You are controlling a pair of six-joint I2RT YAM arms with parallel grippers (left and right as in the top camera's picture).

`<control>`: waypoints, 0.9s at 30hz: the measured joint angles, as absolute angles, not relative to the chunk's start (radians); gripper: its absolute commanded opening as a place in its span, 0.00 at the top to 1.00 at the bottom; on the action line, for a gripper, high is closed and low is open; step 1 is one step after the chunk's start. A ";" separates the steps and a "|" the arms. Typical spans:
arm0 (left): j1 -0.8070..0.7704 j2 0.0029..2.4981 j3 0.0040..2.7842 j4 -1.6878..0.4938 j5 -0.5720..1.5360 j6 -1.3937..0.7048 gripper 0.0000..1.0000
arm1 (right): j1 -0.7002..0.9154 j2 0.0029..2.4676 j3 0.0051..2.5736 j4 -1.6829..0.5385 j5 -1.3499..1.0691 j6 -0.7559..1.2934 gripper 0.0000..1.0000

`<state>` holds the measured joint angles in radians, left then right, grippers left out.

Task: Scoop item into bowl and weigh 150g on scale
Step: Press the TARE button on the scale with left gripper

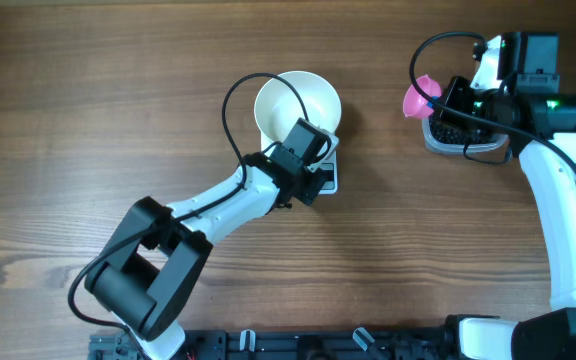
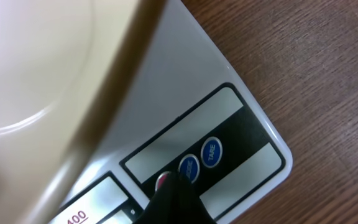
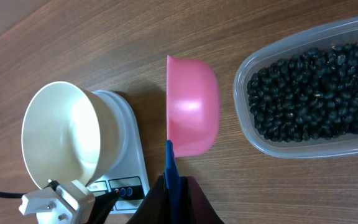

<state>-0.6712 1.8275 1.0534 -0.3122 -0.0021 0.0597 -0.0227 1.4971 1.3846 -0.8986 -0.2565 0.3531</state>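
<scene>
step: likely switching scale (image 2: 185, 87) on | left hand (image 2: 169, 198) pressed together, tip on button (image 2: 162, 180), 5 o'clock of bowl (image 1: 290, 98); press lightly | right hand (image 3: 174, 190) pinching empty scoop (image 3: 194, 106)

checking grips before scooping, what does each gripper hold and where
Right gripper holds the pink scoop by its blue handle; left gripper, shut, holds nothing.

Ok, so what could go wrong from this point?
The left gripper's shut tip presses at the scale's red button, tight beside the mode button; a slip could hit the wrong one. The bowl overhangs the scale's edge, so a nudge might shift it. The right gripper grips the pink scoop by its thin handle; beans may spill on the way over.
</scene>
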 measured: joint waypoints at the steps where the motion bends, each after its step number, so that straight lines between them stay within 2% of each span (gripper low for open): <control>1: -0.671 1.830 1.053 -0.310 -0.002 0.060 0.96 | -0.023 1.497 1.385 -0.899 -0.257 0.353 0.96; 27: -0.671 1.846 1.053 -0.286 -0.021 0.054 0.96 | -0.023 1.497 1.385 -0.905 -0.256 0.353 0.96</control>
<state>-0.6712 1.8458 1.0534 -0.2863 -0.0212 0.0544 -0.0227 1.4971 1.3846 -0.9054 -0.2562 0.3531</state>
